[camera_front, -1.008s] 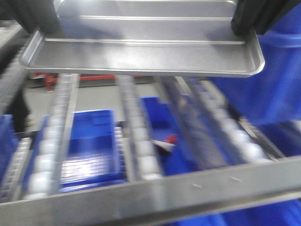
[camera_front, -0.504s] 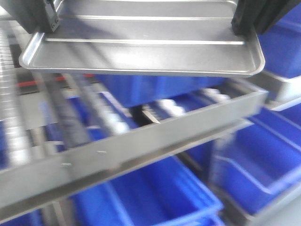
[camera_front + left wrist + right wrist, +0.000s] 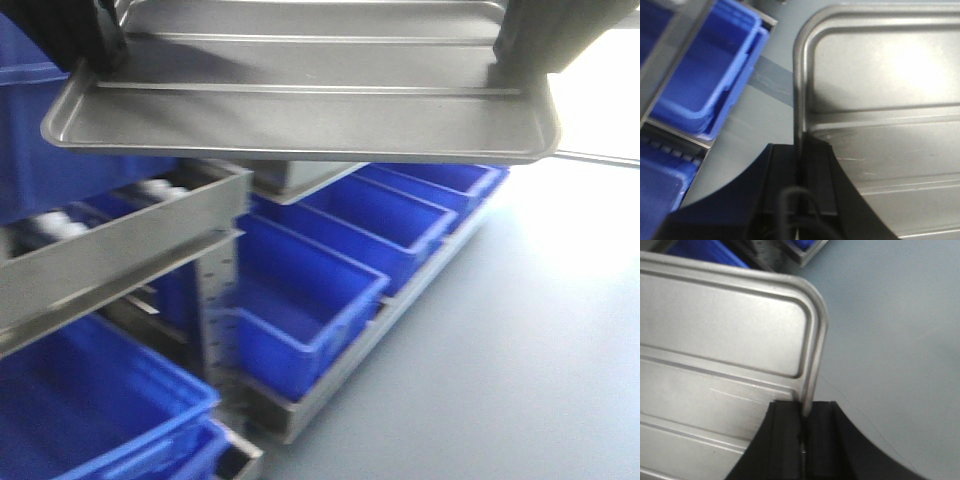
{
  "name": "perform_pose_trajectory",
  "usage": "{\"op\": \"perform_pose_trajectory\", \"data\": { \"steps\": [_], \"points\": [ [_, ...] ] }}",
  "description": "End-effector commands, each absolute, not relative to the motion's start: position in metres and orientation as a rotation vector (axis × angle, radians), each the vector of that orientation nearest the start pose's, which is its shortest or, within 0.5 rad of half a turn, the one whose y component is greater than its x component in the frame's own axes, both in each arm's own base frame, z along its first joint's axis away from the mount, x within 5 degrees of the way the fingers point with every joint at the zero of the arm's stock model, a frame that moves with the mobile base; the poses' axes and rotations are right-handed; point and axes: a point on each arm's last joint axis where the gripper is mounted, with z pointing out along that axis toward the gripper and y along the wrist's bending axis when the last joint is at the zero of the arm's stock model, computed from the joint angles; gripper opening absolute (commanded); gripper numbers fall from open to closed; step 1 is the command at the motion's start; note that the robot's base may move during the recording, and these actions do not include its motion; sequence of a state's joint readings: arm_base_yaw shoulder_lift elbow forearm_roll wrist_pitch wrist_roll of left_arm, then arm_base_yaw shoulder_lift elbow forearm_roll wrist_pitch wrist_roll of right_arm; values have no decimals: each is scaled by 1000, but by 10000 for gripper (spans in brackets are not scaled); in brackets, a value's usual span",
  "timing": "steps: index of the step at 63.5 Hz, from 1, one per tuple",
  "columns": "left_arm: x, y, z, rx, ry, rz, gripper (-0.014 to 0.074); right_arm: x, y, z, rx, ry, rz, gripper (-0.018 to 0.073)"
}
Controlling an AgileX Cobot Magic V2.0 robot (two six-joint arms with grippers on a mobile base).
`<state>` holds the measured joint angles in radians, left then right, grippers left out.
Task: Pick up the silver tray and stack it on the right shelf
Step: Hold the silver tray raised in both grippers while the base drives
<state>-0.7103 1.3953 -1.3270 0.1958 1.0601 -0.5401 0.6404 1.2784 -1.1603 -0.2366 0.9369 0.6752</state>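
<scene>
No words, numbers or labels can be read anywhere, not on the shiny steel tray [image 3: 300,110] and not on the blue plastic bins [image 3: 310,300].

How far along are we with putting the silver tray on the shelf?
Grabbing looks done: left gripper and right gripper each clamp a rim of the silver tray. In hand: the tray hangs in the air. Left: setting it on the right shelf, not clearly in view yet.

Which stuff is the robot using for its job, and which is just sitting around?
For the job: silver tray, left gripper and right gripper pinching its rim.
Just sitting around: blue bins, grey floor.
</scene>
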Motion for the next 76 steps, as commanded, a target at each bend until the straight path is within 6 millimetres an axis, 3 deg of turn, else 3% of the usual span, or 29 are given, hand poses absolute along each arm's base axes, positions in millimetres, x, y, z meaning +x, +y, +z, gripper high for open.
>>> {"op": "perform_pose_trajectory", "data": {
  "steps": [1, 76],
  "points": [
    [222, -171, 378, 302, 2487, -237, -93, 216, 137, 370, -101, 2393, 271, 57],
    [222, -171, 378, 302, 2487, -237, -93, 216, 137, 370, -101, 2393, 271, 57]
  ]
}}
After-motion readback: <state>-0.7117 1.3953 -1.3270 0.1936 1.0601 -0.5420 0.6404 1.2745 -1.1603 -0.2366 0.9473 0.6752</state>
